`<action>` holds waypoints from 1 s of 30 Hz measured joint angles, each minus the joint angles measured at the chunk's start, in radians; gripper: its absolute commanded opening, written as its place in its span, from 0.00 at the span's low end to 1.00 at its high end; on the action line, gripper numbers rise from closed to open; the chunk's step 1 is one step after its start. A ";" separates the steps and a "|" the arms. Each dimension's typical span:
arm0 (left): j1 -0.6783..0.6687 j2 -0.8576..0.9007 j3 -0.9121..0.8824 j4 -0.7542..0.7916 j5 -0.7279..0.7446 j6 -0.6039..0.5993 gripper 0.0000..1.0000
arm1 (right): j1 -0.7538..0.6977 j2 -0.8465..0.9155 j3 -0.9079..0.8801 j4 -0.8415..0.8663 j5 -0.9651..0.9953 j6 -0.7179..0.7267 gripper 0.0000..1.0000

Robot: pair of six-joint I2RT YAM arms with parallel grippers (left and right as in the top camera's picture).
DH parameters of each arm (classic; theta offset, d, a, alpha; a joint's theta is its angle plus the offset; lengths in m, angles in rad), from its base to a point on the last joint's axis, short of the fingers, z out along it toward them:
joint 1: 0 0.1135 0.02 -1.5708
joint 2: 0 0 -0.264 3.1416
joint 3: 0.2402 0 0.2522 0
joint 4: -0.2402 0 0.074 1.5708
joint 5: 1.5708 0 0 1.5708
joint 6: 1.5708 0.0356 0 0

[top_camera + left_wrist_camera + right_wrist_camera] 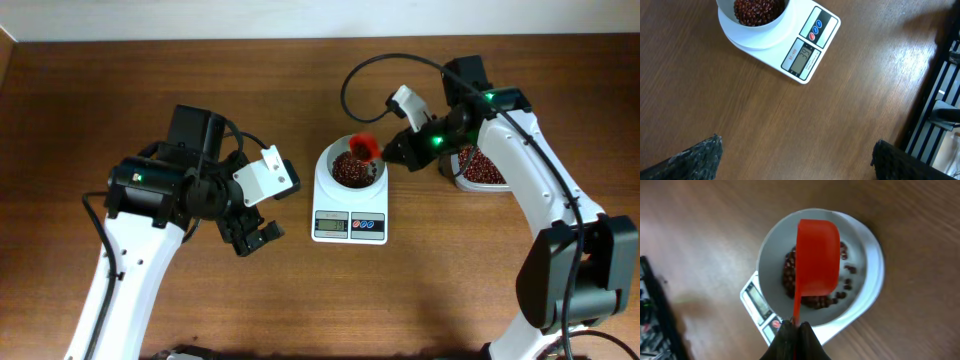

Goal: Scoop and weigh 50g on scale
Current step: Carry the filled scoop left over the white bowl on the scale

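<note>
The white scale (pixel 350 222) stands mid-table with its round bowl (pixel 326 166) holding reddish-brown beans (pixel 348 174). My right gripper (pixel 397 150) is shut on the thin handle of a red scoop (pixel 364 148), whose cup hangs over the bowl's right side. In the right wrist view the scoop (pixel 817 262) shows only its red outside above the beans (pixel 789 275), with my gripper (pixel 796 330) pinching the handle. My left gripper (pixel 255 235) hovers open left of the scale. Its fingers (pixel 695 160) stand wide over bare wood, and the scale (pixel 807 50) display shows 39.
A clear container of beans (pixel 480 170) sits right of the scale, partly behind my right arm. A black slatted frame (pixel 945 100) runs along the right edge of the left wrist view. The table's far edge (pixel 200 40) lies at the top.
</note>
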 measured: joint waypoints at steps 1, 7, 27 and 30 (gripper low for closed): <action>0.000 0.000 0.000 0.000 0.000 0.000 0.99 | 0.000 0.000 0.000 0.000 0.007 0.000 0.04; 0.000 0.000 0.000 0.000 0.000 0.000 0.99 | 0.000 0.000 0.000 0.002 0.047 -0.015 0.04; 0.000 0.000 0.000 0.000 0.000 0.000 0.99 | 0.004 -0.065 0.000 0.004 0.062 -0.022 0.04; 0.000 0.000 0.000 0.000 0.000 0.000 0.99 | 0.032 -0.065 0.000 0.004 0.124 -0.022 0.04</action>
